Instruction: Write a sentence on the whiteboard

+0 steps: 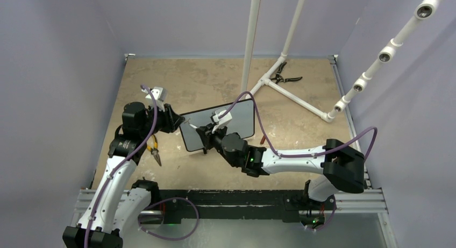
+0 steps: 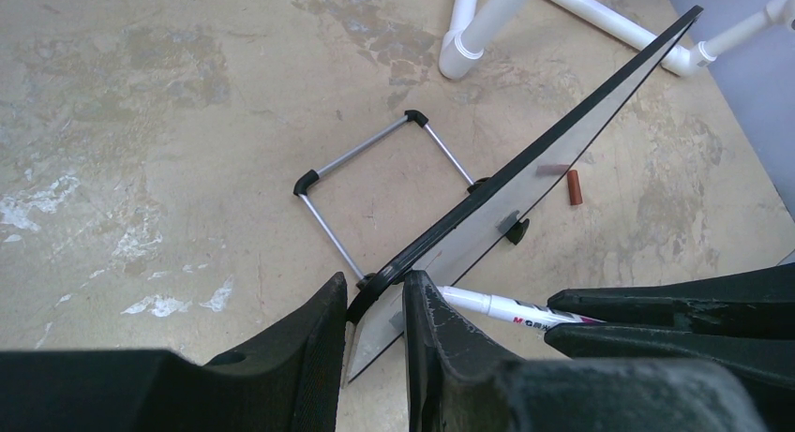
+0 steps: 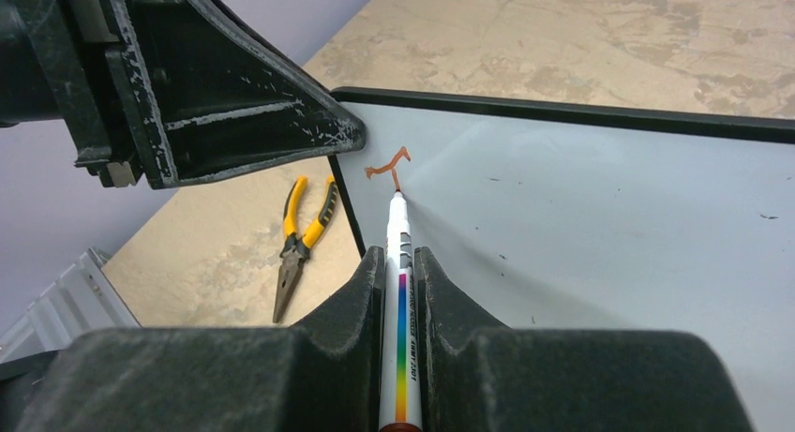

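Observation:
The whiteboard [image 1: 241,119] stands tilted mid-table, a white panel in a thin black frame. My left gripper [image 1: 178,122] is shut on its left edge, and the left wrist view shows the frame [image 2: 525,165] pinched between the left gripper [image 2: 375,310] fingers. My right gripper [image 3: 398,263] is shut on a white marker [image 3: 397,287] with a rainbow stripe. The marker's tip touches the board [image 3: 581,226] near its upper left corner. The sentence [image 3: 389,164] is one short red squiggle there.
Yellow-handled pliers [image 1: 155,148] lie on the table left of the board. Black cutters [image 1: 284,76] and a white pipe frame [image 1: 293,94] sit at the back right. A red marker cap [image 2: 575,186] and the board's wire stand [image 2: 370,174] lie behind the board.

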Available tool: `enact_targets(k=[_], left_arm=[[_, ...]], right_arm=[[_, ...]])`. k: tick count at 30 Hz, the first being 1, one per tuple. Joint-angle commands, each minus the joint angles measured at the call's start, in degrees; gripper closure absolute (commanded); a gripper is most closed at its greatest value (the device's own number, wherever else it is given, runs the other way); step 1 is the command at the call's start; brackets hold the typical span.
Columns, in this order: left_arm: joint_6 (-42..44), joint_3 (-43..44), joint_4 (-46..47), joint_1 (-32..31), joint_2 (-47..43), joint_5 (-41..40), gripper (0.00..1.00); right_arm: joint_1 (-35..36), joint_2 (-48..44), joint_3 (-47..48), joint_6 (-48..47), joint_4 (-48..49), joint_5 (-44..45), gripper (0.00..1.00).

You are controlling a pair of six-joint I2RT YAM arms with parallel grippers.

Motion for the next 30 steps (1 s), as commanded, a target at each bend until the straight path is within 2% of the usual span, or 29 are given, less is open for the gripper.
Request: enact_targets(k=[1,11,18,30], left_arm=[[0.74,-0.01,1.42,0.12,-0.73,-0.84,0.88],[0.74,0.05,1.42,0.12,-0.74,-0.96,0.88],[0.77,0.05,1.33,0.16,-0.65,-1.15,0.88],[0.83,0.06,1.33,0.17,-0.65,-1.07,0.88]], right_arm=[[0.18,-0.07,0.17,2.16,-1.23,-0.14,1.00],[0.28,-0.20,-0.66,3.20,-2.08,-1.22,1.00],[0.83,-3.28,-3.70,0.25,4.22,-4.18,1.00],[0.94,-4.45,-3.75,1.49,4.84,3.50,1.00]])
